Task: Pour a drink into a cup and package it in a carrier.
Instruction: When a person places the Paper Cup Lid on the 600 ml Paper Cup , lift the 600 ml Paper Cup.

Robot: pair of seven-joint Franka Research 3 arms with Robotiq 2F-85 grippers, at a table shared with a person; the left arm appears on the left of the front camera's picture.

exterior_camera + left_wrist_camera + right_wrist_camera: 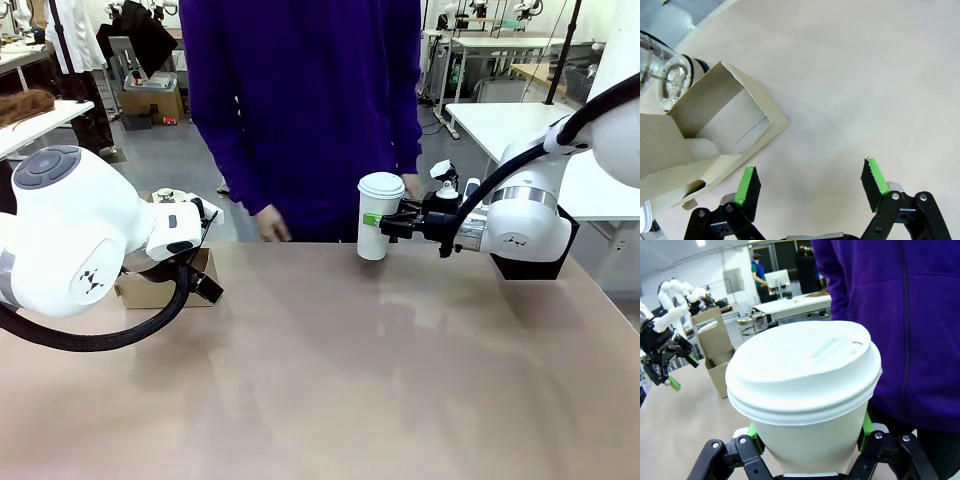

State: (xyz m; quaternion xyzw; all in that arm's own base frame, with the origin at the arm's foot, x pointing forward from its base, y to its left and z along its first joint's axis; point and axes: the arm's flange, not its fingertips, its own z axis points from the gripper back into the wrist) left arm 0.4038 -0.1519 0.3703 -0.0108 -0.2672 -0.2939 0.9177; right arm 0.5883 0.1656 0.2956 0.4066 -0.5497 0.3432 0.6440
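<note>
white paper cup (378,228), capped with a white lid (381,186), stands upright near the far edge of the desk (330,380), right of the middle; we cannot tell whether its base touches the surface. our right gripper (386,222) is clamped on the cup's sides from the right, green pads pressed to the wall below the lid. just behind the cup stands a person in a purple top (300,100), one hand (272,226) hanging by the desk edge. over on the left, the brown cardboard carrier (735,125) sits open on the desk, with the glass jug (662,80) just behind it. our left gripper (812,182) hovers spread wide over bare desk beside the carrier, holding nothing.
</note>
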